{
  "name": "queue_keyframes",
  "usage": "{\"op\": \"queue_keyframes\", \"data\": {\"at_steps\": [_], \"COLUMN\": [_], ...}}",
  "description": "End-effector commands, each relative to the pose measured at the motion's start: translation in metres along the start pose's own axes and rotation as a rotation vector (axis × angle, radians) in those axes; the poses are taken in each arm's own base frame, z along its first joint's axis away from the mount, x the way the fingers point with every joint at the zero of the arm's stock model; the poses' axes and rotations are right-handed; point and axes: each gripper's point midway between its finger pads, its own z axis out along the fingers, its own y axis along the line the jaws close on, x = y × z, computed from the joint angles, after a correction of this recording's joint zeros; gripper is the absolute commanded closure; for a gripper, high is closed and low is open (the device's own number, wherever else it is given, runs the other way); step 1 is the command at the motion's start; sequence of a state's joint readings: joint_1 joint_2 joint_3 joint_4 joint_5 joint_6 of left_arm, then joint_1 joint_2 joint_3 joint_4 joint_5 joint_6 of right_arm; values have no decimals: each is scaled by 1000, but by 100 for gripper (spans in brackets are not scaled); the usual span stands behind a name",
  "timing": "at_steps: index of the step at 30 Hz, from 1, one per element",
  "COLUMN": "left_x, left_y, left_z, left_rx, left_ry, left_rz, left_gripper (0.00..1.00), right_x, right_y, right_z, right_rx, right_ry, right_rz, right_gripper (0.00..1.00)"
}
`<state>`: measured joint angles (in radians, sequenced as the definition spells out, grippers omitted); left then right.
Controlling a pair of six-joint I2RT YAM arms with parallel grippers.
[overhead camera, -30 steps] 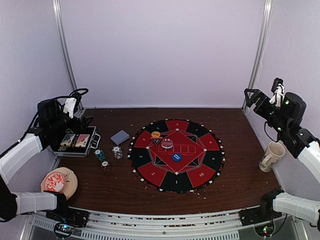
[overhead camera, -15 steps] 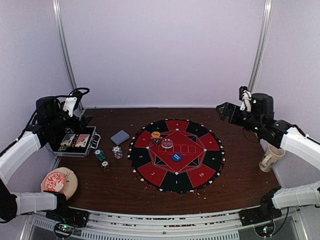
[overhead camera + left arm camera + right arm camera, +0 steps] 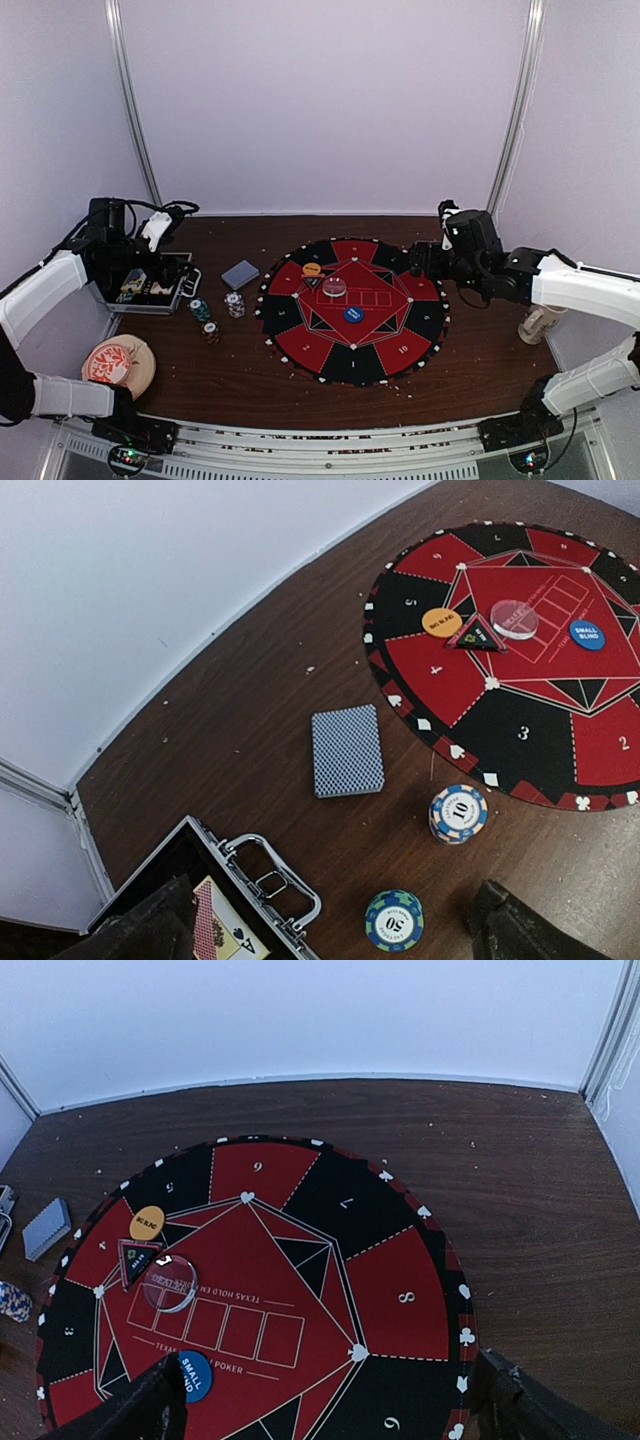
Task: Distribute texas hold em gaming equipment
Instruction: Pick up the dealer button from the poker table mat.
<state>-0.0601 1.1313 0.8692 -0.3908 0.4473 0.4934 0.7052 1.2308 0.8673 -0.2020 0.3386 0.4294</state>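
Left gripper released, jaws wide, nothing held, above case. Right gripper likewise, over mat. Orange disc, clear disc, blue disc on mat. Card deck, chip stacks on counter beside mat.

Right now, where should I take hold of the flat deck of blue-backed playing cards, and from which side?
Probably pinch the blue-backed rectangular deck of playing cards across its two long edges, coming straight down from above. It lies flat on the brown wooden table, a low stack with bare wood all round, and that is its narrower span.
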Motion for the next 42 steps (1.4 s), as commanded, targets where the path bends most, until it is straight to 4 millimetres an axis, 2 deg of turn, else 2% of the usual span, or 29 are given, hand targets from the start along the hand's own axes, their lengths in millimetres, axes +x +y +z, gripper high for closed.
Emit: {"op": "queue_keyframes", "data": {"at_steps": [1,6,9,16,23,29,34,42], "left_x": [14,31,33,25,21,14,11,14], "left_y": [-10,-12,-20,-35,-41,-57,-57,-56], "left_z": [10,23,28,38,52,55,55,55], "left_rx": [50,74,126,245,261,295,293,261], "left_ry": [35,85,74,36,72,67,49,35], "left_rz": [17,-11,-14,-14,6,45,52,20], "left_gripper": [2,2,2,2,2,2,2,2], "right_x": [4,26,30,26,41,48,50,63], "right_y": [11,9,3,-7,-8,-7,10,66], "right_z": [0,8,8,0,5,11,24,68], "right_rx": [27,63,86,100,97,102,64,-13], "right_ry": [5,36,23,-25,8,22,54,175], "right_rz": [-40,-82,-82,-51,-37,-47,-64,-122], "right_gripper": [0,0,0,0,0,0,0,0]}}
